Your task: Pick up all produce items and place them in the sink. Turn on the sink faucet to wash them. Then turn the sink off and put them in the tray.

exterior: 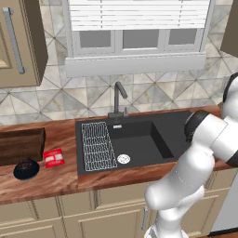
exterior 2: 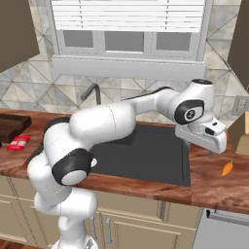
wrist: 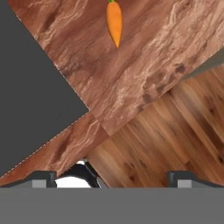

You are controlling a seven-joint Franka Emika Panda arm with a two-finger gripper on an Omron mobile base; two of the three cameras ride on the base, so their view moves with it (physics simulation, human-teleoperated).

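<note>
Task barely begun: the carrot (exterior 2: 227,168) lies untouched on the wooden counter (exterior 2: 214,187) right of the sink (exterior 2: 146,155), and the basin holds no produce. The gripper (wrist: 112,177) hovers above the counter near the sink's right edge, jaws spread wide and holding nothing, the carrot ahead of it. Left to do, by my reckoning: grasp, drop in sink, run and stop the faucet (exterior: 118,100), then carry to the tray (exterior: 21,145) far left.

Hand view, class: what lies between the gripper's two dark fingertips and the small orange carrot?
Wooden plank floor, the counter's edge and bare brown wooden counter lie between the open gripper and the small orange carrot; the matte black sink sits off to one side.
</note>
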